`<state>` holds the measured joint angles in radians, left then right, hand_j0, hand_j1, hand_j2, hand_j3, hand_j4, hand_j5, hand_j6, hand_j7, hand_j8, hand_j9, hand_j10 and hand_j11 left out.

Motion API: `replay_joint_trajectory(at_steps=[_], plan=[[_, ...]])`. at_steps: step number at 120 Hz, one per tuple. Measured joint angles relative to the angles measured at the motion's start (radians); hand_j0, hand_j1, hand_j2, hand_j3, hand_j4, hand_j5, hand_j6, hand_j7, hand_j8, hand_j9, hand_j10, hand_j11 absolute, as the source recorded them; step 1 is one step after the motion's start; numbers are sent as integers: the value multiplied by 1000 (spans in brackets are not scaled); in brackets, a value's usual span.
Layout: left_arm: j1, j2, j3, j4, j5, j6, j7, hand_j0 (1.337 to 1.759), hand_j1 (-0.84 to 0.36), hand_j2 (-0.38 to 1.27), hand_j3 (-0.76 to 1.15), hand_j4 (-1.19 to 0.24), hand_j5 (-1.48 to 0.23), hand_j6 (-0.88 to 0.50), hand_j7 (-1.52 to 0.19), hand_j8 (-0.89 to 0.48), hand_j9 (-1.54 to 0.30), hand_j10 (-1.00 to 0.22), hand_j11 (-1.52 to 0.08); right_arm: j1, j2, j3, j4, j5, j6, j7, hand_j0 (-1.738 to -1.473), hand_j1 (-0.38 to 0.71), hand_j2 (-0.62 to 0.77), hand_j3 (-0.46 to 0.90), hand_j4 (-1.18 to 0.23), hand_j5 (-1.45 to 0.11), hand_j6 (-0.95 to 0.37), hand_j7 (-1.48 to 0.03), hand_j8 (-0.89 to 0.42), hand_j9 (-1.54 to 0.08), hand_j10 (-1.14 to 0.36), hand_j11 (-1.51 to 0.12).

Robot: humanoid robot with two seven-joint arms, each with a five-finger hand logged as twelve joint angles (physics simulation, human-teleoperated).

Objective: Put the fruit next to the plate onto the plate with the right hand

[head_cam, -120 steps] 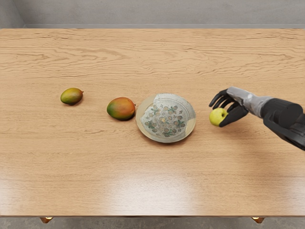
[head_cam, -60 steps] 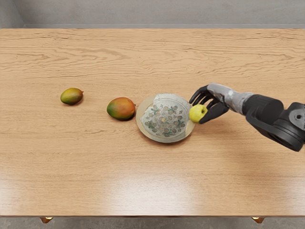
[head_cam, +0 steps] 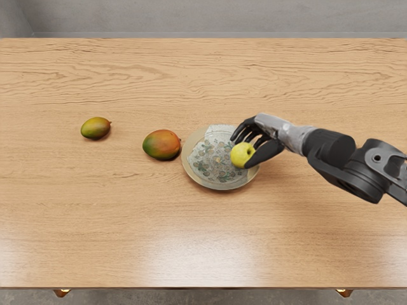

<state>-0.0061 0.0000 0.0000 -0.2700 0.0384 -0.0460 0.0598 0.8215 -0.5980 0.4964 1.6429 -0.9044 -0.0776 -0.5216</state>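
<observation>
My right hand (head_cam: 252,142) reaches in from the right edge and is shut on a small yellow-green apple (head_cam: 241,154). The apple hangs over the right part of the floral-patterned plate (head_cam: 202,160); whether it touches the plate I cannot tell. A large orange-green mango (head_cam: 161,144) lies just left of the plate, touching or nearly touching its rim. A smaller green mango (head_cam: 95,128) lies farther left. The left arm is out of view.
The wooden table (head_cam: 203,241) spreads wide in front of and behind the plate. Its front edge runs along the bottom of the view. My dark right forearm (head_cam: 356,168) crosses the table's right side.
The right hand has carried the apple leftward, from the bare table right of the plate to over the plate's right part. Both mangoes and the plate have stayed put.
</observation>
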Motion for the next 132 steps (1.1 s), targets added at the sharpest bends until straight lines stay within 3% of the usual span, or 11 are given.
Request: replay_joint_trajectory(at_steps=[38,54,70,84,104,117,132], plan=[[0,0,0,0,0,0,0,1658,349,0,0,0,0,0,0,0,0,0,0,-23,11,-8,0,-1,-2,1,-1658,257,154,0,-555,-736,-488,-729,-413,-727,-546,-729],[0,0,0,0,0,0,0,1658,349,0,0,0,0,0,0,0,0,0,0,-28,-8,-6,0,-4,-22,1,-1658,-1,76,0,-317,-419,-283,-415,-243,-414,-312,-415],[0,0,0,0,0,0,0,1658,349,0,0,0,0,0,0,0,0,0,0,-29,-48,18,1,-3,-9,2,-1658,-154,38,0,-178,-234,-161,-232,-140,-232,-175,-232],[3,0,0,0,0,0,0,1658,349,0,0,0,0,0,0,0,0,0,0,-47,-81,150,1,71,171,3,-1658,-227,20,0,-112,-146,-102,-144,-90,-144,-110,-145],[12,0,1,0,0,0,0,1658,349,0,0,0,0,0,0,0,0,0,0,-88,-224,338,-52,353,553,4,-1658,-281,7,0,-63,-81,-59,-80,-54,-80,-62,-80],[17,0,1,1,-5,0,0,1658,349,0,0,0,0,0,0,0,0,0,0,-96,-319,376,-104,484,641,5,-1658,-298,3,0,-47,-60,-45,-59,-41,-59,-46,-59],[17,0,-1,2,-8,1,0,1658,349,0,0,0,0,0,0,0,0,0,0,-98,-360,389,-126,538,674,4,-1658,-309,0,0,-37,-46,-36,-46,-34,-46,-36,-46]])
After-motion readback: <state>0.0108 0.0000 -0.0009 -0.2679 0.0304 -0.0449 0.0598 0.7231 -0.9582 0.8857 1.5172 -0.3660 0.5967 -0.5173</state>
